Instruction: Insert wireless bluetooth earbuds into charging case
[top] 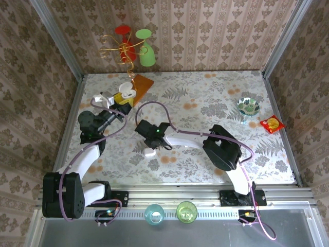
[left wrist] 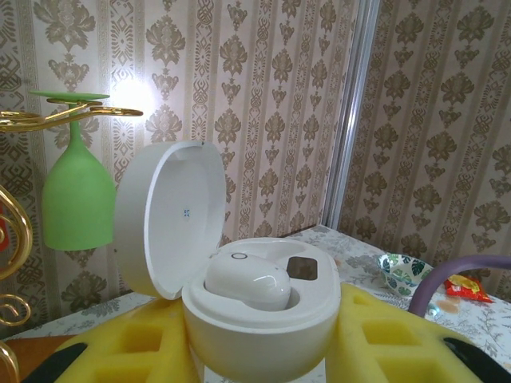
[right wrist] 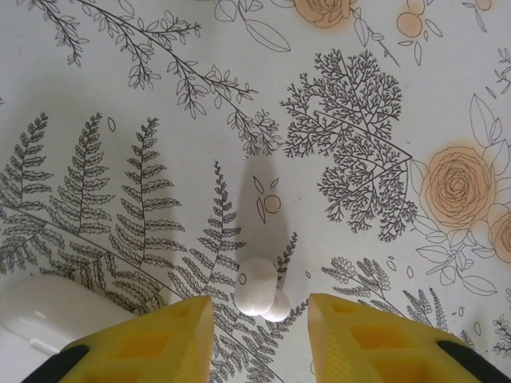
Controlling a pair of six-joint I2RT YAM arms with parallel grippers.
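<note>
One loose earbud (right wrist: 259, 289) lies on the surface (right wrist: 359, 96) straight ahead of my right claw (right wrist: 260, 306), squarely between its two yellow fingers (right wrist: 152, 347). They stand narrow but apart, with a sliver of bare surface on each side and nothing gripped. Its round body has a smaller lobe leaning toward the finger on the right of the wrist view, so its long axis runs slantwise across the gap. My right arm is much the nearer. My left claw (left wrist: 263, 359) is well apart at the back left, clamped on the open charging case (left wrist: 263, 327), lid up, with a seated earbud (left wrist: 247, 283) and a white free socket (left wrist: 302, 269) beside it. A white rounded shell (right wrist: 40, 319), likely another case, lies just beside the opposite finger. I judge that closing could nudge it.
</note>
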